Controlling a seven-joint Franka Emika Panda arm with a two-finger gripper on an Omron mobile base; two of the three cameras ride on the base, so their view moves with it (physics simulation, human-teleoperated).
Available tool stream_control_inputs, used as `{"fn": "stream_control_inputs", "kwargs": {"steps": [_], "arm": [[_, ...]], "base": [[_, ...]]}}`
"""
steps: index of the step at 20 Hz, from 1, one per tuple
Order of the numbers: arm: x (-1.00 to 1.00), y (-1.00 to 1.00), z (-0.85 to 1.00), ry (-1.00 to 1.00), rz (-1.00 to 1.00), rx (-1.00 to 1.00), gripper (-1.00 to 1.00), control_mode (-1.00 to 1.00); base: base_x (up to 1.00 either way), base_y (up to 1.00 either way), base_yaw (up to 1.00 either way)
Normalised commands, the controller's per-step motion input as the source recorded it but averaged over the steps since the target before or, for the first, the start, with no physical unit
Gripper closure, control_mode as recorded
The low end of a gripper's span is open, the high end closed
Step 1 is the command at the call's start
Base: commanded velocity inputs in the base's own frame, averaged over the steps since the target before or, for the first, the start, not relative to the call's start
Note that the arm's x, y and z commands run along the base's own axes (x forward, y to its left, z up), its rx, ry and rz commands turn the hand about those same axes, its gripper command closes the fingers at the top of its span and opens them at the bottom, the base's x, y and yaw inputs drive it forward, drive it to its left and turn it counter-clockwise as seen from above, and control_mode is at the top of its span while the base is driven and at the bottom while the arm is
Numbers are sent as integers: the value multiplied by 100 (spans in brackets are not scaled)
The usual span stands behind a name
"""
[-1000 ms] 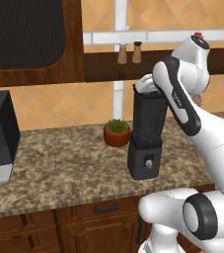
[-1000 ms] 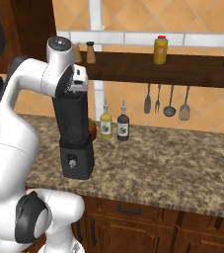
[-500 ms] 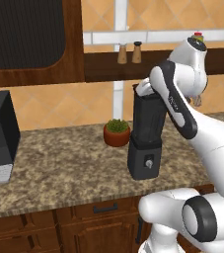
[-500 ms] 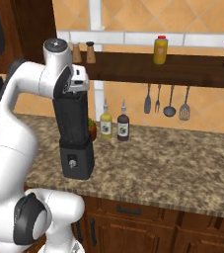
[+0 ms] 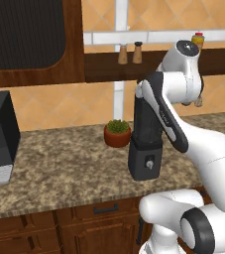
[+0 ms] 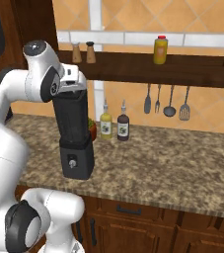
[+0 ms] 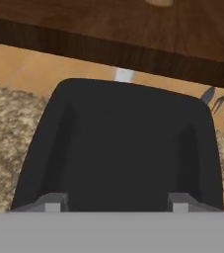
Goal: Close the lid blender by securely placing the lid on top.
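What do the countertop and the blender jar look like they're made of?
The countertop looks like polished granite: speckled brown and tan grain. The blender jar looks like dark, smooth plastic or tinted glass, opaque black with a faint sheen; which one is unclear.

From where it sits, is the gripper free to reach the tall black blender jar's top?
Probably yes: the gripper hangs right over the black blender jar's top, with only the black lid at its fingers between them.

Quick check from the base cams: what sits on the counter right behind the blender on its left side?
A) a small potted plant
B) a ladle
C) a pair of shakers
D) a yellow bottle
A: the potted plant stands on the counter just behind the blender.
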Motion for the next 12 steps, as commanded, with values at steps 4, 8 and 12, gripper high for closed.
{"fn": "stream_control_inputs", "kwargs": {"steps": [4,8,12], "arm": [[-44,-6,-2,0,-17,1,-100,-100],[0,0,-26,0,-4,2,-100,-100],[0,0,-2,0,0,3,-100,-100]], "base": [[0,0,0],[0,0,0],[0,0,0]]}}
